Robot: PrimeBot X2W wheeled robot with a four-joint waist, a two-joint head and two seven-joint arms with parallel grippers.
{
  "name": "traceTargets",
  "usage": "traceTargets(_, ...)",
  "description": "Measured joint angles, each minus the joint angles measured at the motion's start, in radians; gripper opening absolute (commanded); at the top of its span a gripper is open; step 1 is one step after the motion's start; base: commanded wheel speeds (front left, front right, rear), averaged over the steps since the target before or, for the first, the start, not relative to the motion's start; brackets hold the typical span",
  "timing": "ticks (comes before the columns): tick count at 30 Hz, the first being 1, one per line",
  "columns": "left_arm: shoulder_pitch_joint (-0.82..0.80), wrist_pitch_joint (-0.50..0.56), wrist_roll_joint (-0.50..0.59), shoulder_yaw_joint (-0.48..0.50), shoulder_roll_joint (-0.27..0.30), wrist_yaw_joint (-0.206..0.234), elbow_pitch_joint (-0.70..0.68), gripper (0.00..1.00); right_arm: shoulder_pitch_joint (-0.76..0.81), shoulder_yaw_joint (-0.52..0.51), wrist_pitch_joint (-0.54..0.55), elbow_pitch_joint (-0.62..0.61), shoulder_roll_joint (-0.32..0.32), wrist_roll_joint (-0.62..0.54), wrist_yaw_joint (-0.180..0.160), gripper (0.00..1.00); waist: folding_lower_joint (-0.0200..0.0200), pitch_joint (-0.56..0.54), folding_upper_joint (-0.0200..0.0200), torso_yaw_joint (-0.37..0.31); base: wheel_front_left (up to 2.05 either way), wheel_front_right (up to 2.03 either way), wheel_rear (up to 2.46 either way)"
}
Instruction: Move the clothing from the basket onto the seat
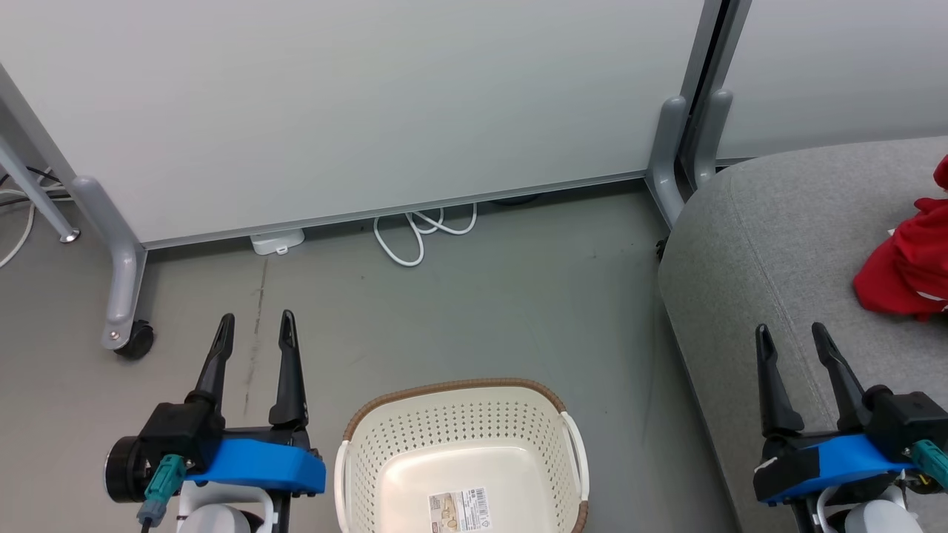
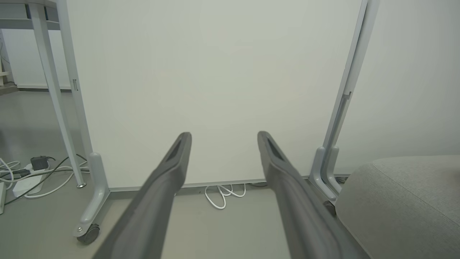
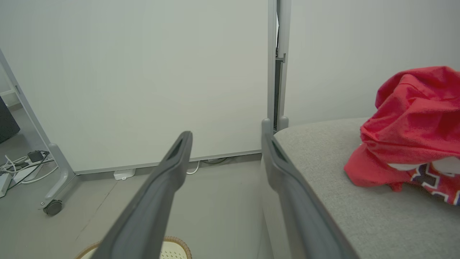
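Observation:
The cream basket with its brown rim sits on the floor at the bottom centre, holding only a label sticker; a bit of its rim also shows in the right wrist view. Red clothing lies bunched on the grey seat at the right edge. In the right wrist view the clothing shows white and dark trim on the seat. My left gripper stands open over the floor left of the basket, holding nothing. My right gripper stands open above the seat's front part, short of the clothing.
White partition panels on grey wheeled feet close off the back. A looped white cable and a small white box lie at the panel's base. More cables and a power strip lie at far left. Grey floor lies between basket and panel.

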Motion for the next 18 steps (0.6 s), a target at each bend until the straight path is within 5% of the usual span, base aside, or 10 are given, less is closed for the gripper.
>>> traceTargets(18, 0.032, 0.0, -0.001, 0.005, -0.001, 0.017, -0.006, 1.0, 0.02, 0.009, 0.0, 0.013, 0.018, 0.004, 0.0, 1.0, 0.0001, -0.009, 0.0, 0.013, 0.0, 0.0, 0.0)
